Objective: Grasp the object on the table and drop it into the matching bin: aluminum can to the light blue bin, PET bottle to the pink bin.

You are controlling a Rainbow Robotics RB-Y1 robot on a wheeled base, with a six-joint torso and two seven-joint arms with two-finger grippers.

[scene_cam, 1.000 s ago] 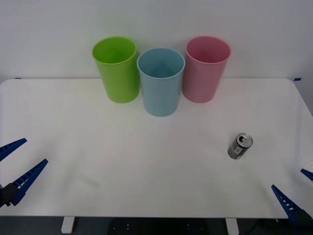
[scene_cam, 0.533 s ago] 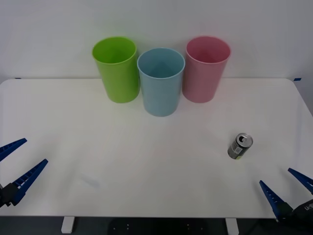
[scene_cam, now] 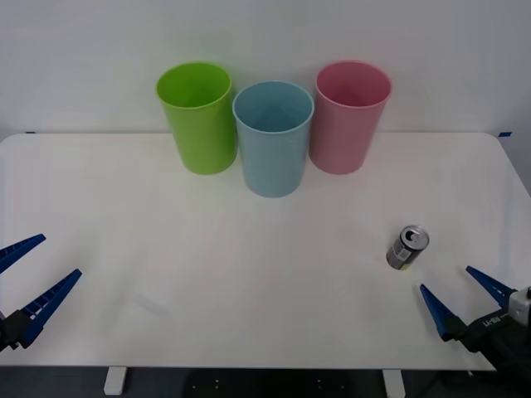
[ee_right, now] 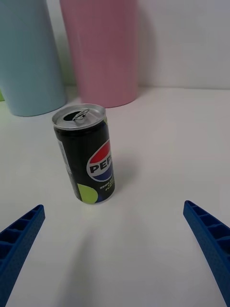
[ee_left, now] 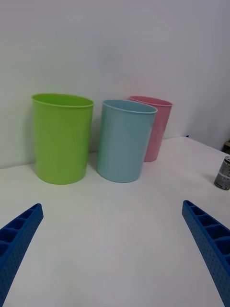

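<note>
The aluminum can (scene_cam: 407, 247) stands upright on the right part of the white desk (scene_cam: 249, 274), well apart from the three bins at the far edge, its silver top and pull tab facing up. The right gripper (scene_cam: 461, 300) sits low over the desk's near right corner, just beside the can on its near side, with its blue fingers (scene_cam: 437, 312) spread wide apart and pointing toward the can; the right wrist view shows the can (ee_right: 87, 154) ahead of the open fingers and not between them. The left gripper (scene_cam: 26, 282) hangs at the near left edge, fingers apart, holding nothing. At the back stand the lime green bin (scene_cam: 198, 118), the light blue bin (scene_cam: 273, 138) and the pink bin (scene_cam: 348, 116), close together in a row.
</note>
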